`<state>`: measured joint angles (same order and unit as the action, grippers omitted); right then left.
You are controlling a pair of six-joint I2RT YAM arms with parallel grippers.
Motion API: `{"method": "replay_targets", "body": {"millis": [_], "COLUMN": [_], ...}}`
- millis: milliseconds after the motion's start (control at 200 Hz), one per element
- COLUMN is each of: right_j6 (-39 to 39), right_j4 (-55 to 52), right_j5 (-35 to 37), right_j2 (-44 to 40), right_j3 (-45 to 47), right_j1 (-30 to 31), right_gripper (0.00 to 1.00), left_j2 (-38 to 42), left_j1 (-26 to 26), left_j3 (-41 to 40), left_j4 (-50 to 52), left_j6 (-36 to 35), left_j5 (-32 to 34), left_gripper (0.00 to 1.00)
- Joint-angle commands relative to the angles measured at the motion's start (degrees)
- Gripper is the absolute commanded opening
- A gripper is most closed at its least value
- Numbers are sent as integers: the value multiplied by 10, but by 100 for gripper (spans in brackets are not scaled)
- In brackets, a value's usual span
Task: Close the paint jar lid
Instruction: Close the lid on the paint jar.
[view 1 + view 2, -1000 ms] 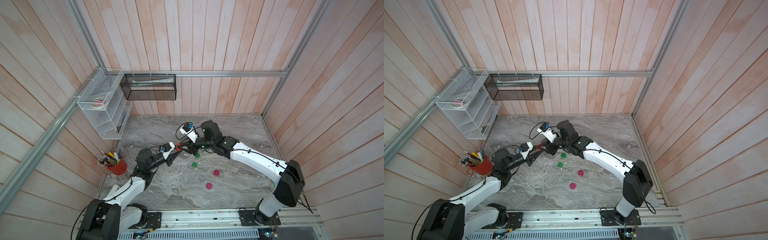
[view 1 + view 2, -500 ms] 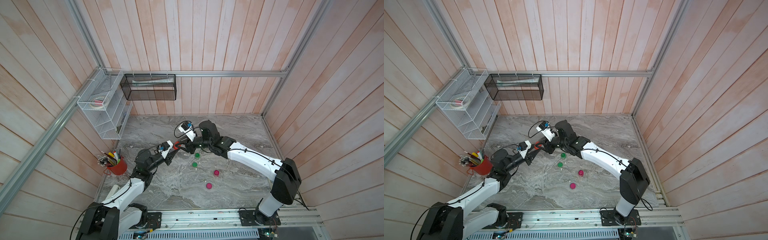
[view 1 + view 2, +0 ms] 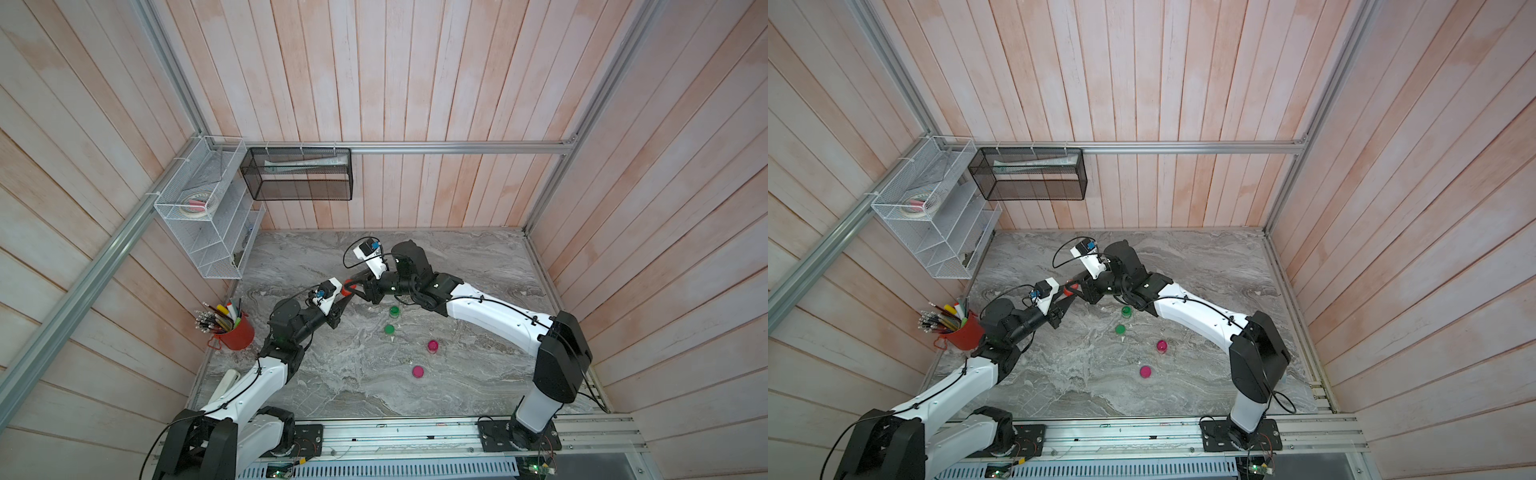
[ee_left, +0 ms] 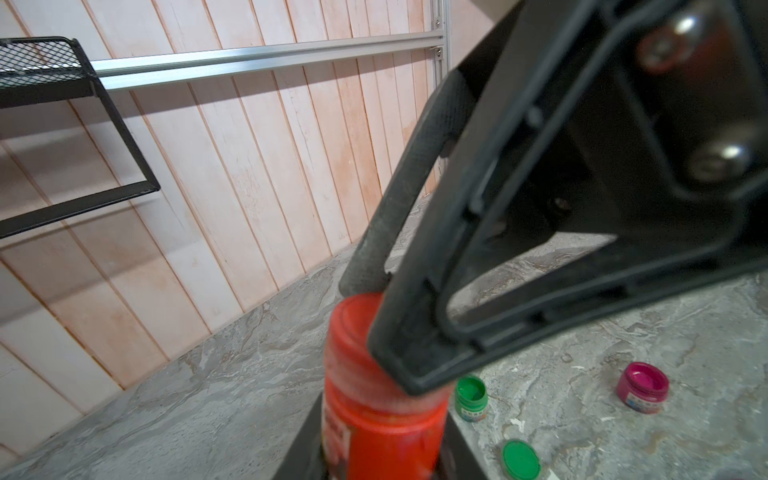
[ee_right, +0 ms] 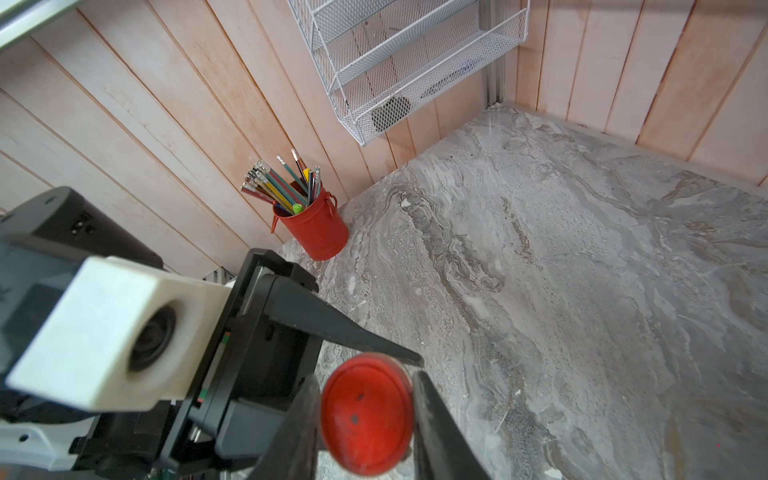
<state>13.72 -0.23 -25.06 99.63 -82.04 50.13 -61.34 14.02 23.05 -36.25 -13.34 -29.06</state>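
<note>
Red jar (image 4: 365, 415) kept gripped by left pincer (image 4: 376, 461), lid (image 5: 368, 419) kept clamped by right pincer (image 5: 365, 386); barely shifted, tightening judged ongoing.

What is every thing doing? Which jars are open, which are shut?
red jar: held by left gripper, lid on it.
red lid: on the jar, pinched by right gripper; tightness unclear.
left gripper: shut on red jar.
right gripper: shut on red lid.
green jar: open, standing on table.
green lid: off, flat beside it.
pink jar: standing, looks open.
pink piece: lying apart; jar or lid, unclear.
pencil cup: upright, full.
</note>
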Motion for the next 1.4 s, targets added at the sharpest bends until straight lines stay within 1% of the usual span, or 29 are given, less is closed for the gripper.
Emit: {"method": "replay_targets", "body": {"millis": [0, 110, 430, 570, 745, 1220, 1395], "right_j6": [58, 79, 129, 143, 147, 134, 112], "right_j4": [-77, -76, -90, -90, -69, -46, -25], "right_j5": [1, 18, 103, 111, 112, 144, 151], "right_j2": [50, 64, 81, 87, 78, 34, 0], "right_j3": [20, 6, -12, -14, -2, 42, 75], "right_j1": [25, 38, 50, 50, 50, 49, 48], "right_gripper": [32, 32, 32, 32, 35, 59, 67], "left_j2": [43, 52, 52, 51, 50, 37, 28], "left_j1": [10, 10, 11, 12, 12, 12, 13], "left_j3": [16, 17, 6, 4, 4, 6, 11], "left_j4": [-130, -117, -129, -135, -130, -118, -106], "left_j6": [-4, -11, -8, -5, -5, 10, 9], "left_j5": [36, 71, 107, 118, 121, 110, 105], "left_gripper": [28, 28, 28, 28, 28, 28, 28]}}
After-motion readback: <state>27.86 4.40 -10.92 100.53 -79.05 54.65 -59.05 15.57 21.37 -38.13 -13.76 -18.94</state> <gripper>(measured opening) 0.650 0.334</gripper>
